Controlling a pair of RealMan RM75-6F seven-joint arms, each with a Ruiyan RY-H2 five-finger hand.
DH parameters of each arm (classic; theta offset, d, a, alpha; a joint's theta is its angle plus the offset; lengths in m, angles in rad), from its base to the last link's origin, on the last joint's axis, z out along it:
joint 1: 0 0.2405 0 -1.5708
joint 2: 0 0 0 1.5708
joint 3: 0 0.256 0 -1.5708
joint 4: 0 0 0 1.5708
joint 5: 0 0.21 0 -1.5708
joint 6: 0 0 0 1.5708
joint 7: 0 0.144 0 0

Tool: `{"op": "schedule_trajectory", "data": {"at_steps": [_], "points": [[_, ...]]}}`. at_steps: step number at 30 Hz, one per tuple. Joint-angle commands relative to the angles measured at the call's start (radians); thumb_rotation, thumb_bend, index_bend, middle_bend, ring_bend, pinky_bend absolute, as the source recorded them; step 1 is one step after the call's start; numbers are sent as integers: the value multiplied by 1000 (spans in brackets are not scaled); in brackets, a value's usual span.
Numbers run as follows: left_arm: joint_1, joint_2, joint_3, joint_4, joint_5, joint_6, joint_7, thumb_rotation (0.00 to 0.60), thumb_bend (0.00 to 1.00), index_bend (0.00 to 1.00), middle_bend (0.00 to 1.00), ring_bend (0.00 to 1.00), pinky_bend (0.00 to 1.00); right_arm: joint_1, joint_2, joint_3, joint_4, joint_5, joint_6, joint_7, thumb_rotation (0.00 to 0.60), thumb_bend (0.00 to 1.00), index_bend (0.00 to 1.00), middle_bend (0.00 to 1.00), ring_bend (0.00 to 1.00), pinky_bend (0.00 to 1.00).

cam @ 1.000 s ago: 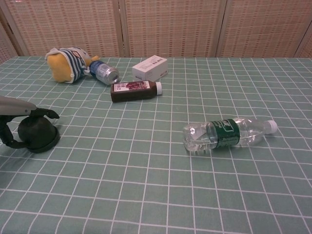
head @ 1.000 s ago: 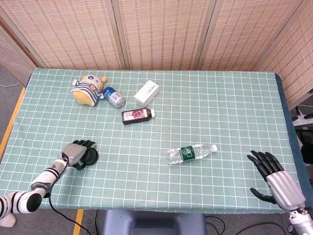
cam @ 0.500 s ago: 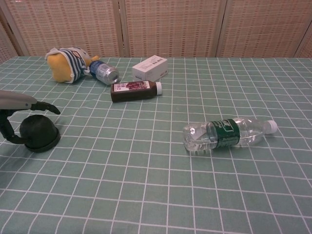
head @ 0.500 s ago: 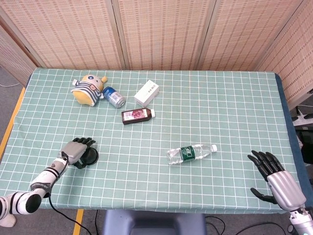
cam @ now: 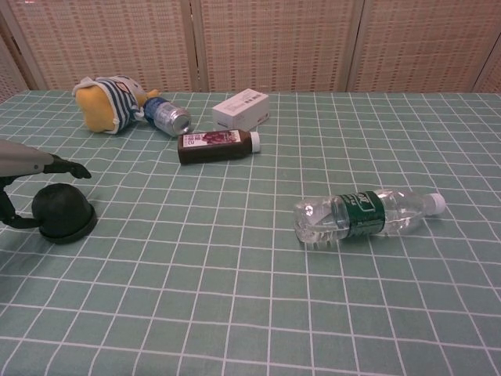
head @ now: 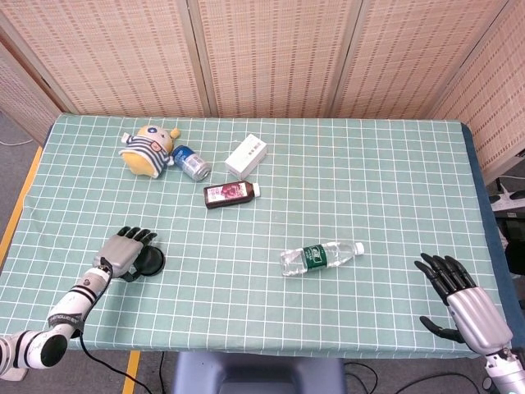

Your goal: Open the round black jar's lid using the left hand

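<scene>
The round black jar [head: 150,261] [cam: 63,212] stands near the table's front left edge, dome-shaped on a wider base, with its lid on. My left hand [head: 121,249] [cam: 35,166] hovers just above and to the left of it, fingers [cam: 70,168] spread over the jar's top without touching, holding nothing. Its thumb hangs down beside the jar's left side. My right hand [head: 462,302] lies far off at the front right corner, fingers spread and empty; only the head view shows it.
A clear water bottle [head: 321,256] [cam: 365,214] lies on its side mid-table. Further back are a dark brown bottle [head: 230,194], a white box [head: 246,155], a blue can [head: 192,162] and a striped plush toy [head: 148,149]. The green checked cloth [head: 369,180] covers the table.
My left hand has shifted only slightly and is still close to the jar. The jar stays where it was. The right hand has not moved.
</scene>
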Motion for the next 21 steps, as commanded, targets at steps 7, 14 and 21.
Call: {"op": "schedule_trajectory", "data": {"at_steps": [7, 14, 21], "points": [[23, -18, -17, 12, 34, 37, 2, 600, 343, 288, 289, 116, 59, 0, 0, 0, 0, 2, -2, 0, 600, 144, 0, 0, 0, 0], [33, -27, -22, 22, 48, 50, 25, 600, 350, 455, 397, 168, 60, 1, 0, 0, -1, 2, -5, -1, 600, 145, 0, 0, 0, 0], [49, -9, -40, 2, 72, 58, 0, 600, 359, 503, 432, 202, 65, 0, -1, 2, 0, 2, 2, 2, 600, 144, 0, 0, 0, 0]]}}
